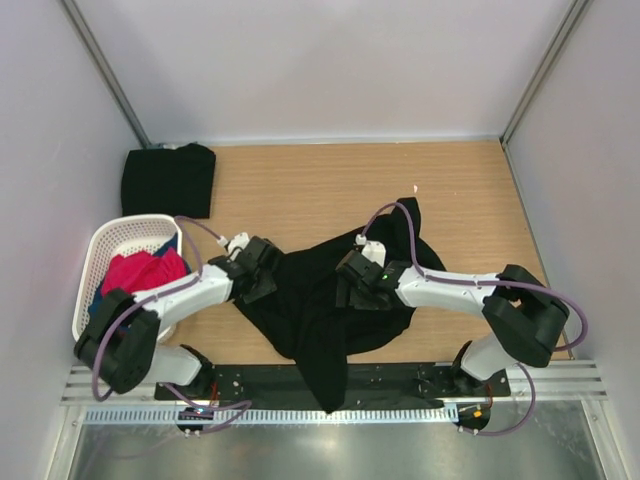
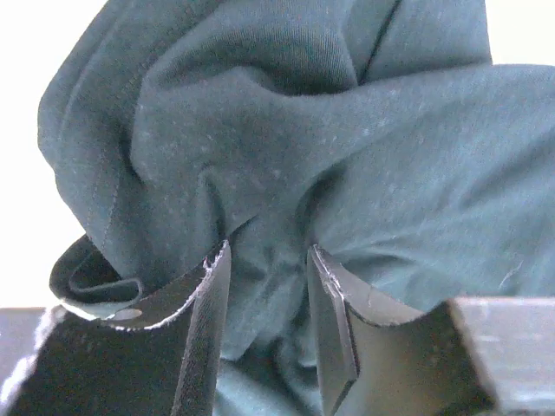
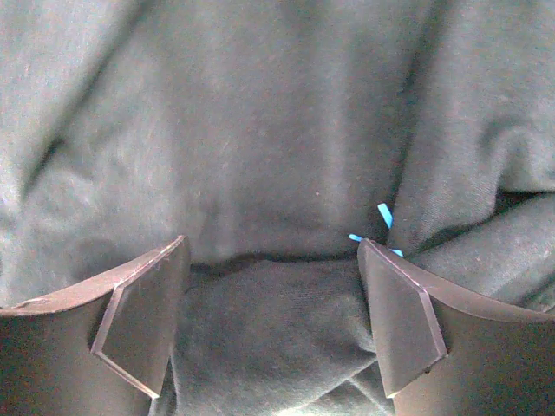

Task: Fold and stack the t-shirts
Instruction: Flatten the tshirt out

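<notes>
A crumpled black t-shirt (image 1: pixel 318 325) lies mid-table, one end hanging over the near edge. A second black t-shirt (image 1: pixel 168 180) lies folded at the back left. My left gripper (image 1: pixel 268 272) is at the crumpled shirt's left edge. In the left wrist view it (image 2: pixel 269 251) is closing on a bunched fold of the cloth (image 2: pixel 347 130), with creases running into the gap. My right gripper (image 1: pixel 350 285) sits on the shirt's middle. In the right wrist view it (image 3: pixel 273 243) is wide open, with the cloth (image 3: pixel 260 130) lying under and between the jaws.
A white mesh basket (image 1: pixel 95 250) stands at the left edge and holds red-pink cloth (image 1: pixel 140 272) and some blue cloth. A small blue tag (image 3: pixel 386 217) sticks out by my right fingertip. Grey walls close in the table.
</notes>
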You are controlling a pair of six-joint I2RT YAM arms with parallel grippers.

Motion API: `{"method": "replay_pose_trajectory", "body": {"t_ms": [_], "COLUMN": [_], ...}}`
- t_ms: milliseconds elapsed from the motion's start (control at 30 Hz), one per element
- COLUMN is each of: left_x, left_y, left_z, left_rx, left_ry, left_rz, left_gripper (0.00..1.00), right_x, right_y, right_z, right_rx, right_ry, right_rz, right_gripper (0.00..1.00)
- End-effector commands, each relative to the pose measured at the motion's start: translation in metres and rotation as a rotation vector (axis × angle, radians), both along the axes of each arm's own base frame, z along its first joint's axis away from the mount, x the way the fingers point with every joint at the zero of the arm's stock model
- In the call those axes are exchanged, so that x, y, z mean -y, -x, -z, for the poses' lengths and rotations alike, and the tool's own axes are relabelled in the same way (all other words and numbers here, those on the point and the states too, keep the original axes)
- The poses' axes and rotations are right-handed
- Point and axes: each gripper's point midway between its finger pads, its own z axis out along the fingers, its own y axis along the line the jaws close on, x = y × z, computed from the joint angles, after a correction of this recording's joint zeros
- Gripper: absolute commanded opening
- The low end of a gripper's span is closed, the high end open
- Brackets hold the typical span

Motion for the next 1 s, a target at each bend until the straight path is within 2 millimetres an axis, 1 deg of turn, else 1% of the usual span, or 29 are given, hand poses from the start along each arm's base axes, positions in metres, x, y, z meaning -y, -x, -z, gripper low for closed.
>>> {"method": "replay_pose_trajectory", "body": {"t_ms": [0, 33, 67, 100, 167, 200, 233, 300, 333, 367, 433, 467, 500, 533, 567, 600, 633, 667, 700, 733, 767, 800, 833, 867, 900, 933, 967], "left_x": [-0.009, -0.014, -0.018, -0.017, -0.016, -0.013, -0.015, -0.016, -0.015, -0.013, -0.005, -0.001, -0.002, 0.006, 0.007, 0.005, 0.005, -0.001, -0.002, -0.007, -0.009, -0.004, -0.004, -0.011, -0.009, -0.009, -0.011], "left_y": [0.039, 0.049, 0.067, 0.073, 0.086, 0.096, 0.102, 0.115, 0.119, 0.124, 0.134, 0.136, 0.139, 0.135, 0.132, 0.127, 0.119, 0.105, 0.095, 0.089, 0.072, 0.061, 0.052, 0.038, 0.024, 0.016, 0.007], "left_z": [0.002, 0.006, 0.018, 0.015, 0.020, 0.023, 0.025, 0.025, 0.026, 0.025, 0.023, 0.021, 0.018, 0.005, -0.004, -0.014, -0.039, -0.057, -0.075, -0.088, -0.111, -0.120, -0.124, -0.128, -0.128, -0.126, -0.125], "left_rx": [-0.014, -0.032, -0.064, -0.046, -0.042, -0.034, -0.042, -0.057, -0.065, -0.069, -0.080, -0.079, -0.085, -0.065, -0.049, -0.023, 0.013, 0.099, 0.153, 0.181, 0.218, 0.233, 0.227, 0.214, 0.218, 0.214, 0.207], "left_ry": [0.016, 0.014, 0.024, 0.060, 0.084, 0.096, 0.089, 0.064, 0.055, 0.051, 0.046, 0.046, 0.027, 0.026, 0.016, -0.003, -0.017, -0.059, -0.064, -0.086, -0.081, -0.047, -0.023, -0.011, 0.002, -0.001, -0.006], "left_rz": [-0.074, -0.093, -0.127, -0.140, -0.146, -0.134, -0.134, -0.105, -0.091, -0.072, -0.013, 0.007, 0.028, 0.082, 0.102, 0.109, 0.114, 0.125, 0.124, 0.114, 0.114, 0.110, 0.102, 0.084, 0.070, 0.075, 0.072], "left_gripper": [0.41, 0.41, 0.40, 0.39, 0.35, 0.35, 0.34, 0.33, 0.28, 0.27, 0.27, 0.27, 0.27, 0.30, 0.35, 0.41, 0.55, 0.61, 0.65, 0.71, 0.72, 0.72, 0.72, 0.72, 0.72, 0.72, 0.71], "right_x": [0.018, 0.021, 0.029, 0.034, 0.045, 0.049, 0.052, 0.062, 0.066, 0.072, 0.077, 0.079, 0.078, 0.077, 0.071, 0.070, 0.070, 0.066, 0.067, 0.064, 0.057, 0.053, 0.056, 0.054, 0.053, 0.065, 0.069], "right_y": [0.017, 0.019, 0.025, 0.026, 0.033, 0.036, 0.038, 0.044, 0.045, 0.046, 0.044, 0.040, 0.035, 0.031, 0.020, 0.011, 0.003, -0.012, -0.023, -0.031, -0.044, -0.052, -0.062, -0.075, -0.080, -0.093, -0.099], "right_z": [0.001, 0.000, 0.002, 0.000, -0.001, -0.001, -0.005, -0.006, -0.007, -0.011, -0.019, -0.029, -0.037, -0.045, -0.062, -0.073, -0.083, -0.104, -0.111, -0.119, -0.134, -0.137, -0.141, -0.149, -0.150, -0.148, -0.152], "right_rx": [-0.030, -0.034, -0.052, -0.047, -0.069, -0.076, -0.075, -0.092, -0.100, -0.104, -0.092, -0.072, -0.051, -0.027, 0.018, 0.051, 0.078, 0.136, 0.151, 0.172, 0.220, 0.229, 0.245, 0.277, 0.266, 0.260, 0.262], "right_ry": [0.003, 0.005, 0.027, 0.036, 0.066, 0.075, 0.071, 0.091, 0.092, 0.092, 0.087, 0.071, 0.058, 0.054, 0.032, 0.026, 0.029, 0.024, 0.025, 0.017, -0.015, -0.032, -0.053, -0.082, -0.106, -0.100, -0.100], "right_rz": [0.046, 0.048, 0.060, 0.069, 0.080, 0.083, 0.087, 0.097, 0.103, 0.114, 0.123, 0.130, 0.133, 0.116, 0.112, 0.113, 0.118, 0.126, 0.139, 0.139, 0.126, 0.122, 0.140, 0.142, 0.139, 0.180, 0.192], "right_gripper": [0.84, 0.85, 0.86, 0.87, 0.88, 0.88, 0.89, 0.90, 0.90, 0.90, 0.90, 0.90, 0.90, 0.90, 0.90, 0.90, 0.90, 0.90, 0.90, 0.90, 0.91, 0.91, 0.91, 0.92, 0.92, 0.92, 0.92]}}
